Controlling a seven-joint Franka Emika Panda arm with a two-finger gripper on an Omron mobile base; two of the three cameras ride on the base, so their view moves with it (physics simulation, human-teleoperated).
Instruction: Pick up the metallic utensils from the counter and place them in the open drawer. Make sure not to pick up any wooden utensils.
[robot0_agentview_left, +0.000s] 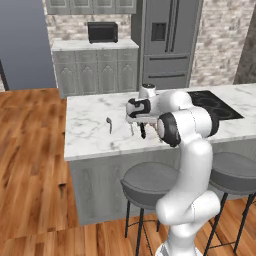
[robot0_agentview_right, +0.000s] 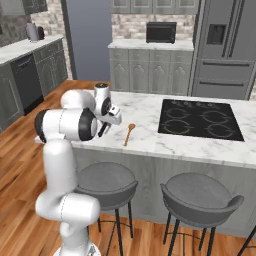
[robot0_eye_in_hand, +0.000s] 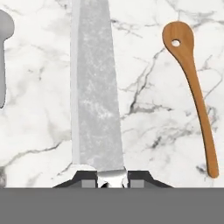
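Steel knife (robot0_eye_in_hand: 94, 87) sits clamped between the fingers (robot0_eye_in_hand: 111, 180) above the marble counter (robot0_eye_in_hand: 148, 109), wooden spoon (robot0_eye_in_hand: 192, 87) alongside.

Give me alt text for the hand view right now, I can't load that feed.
A silver knife blade runs up the middle of the view from between the claw tips, which are shut on it, above the white marble counter. The wooden spoon lies on the marble to its right, and part of a grey metal utensil shows at the left edge.
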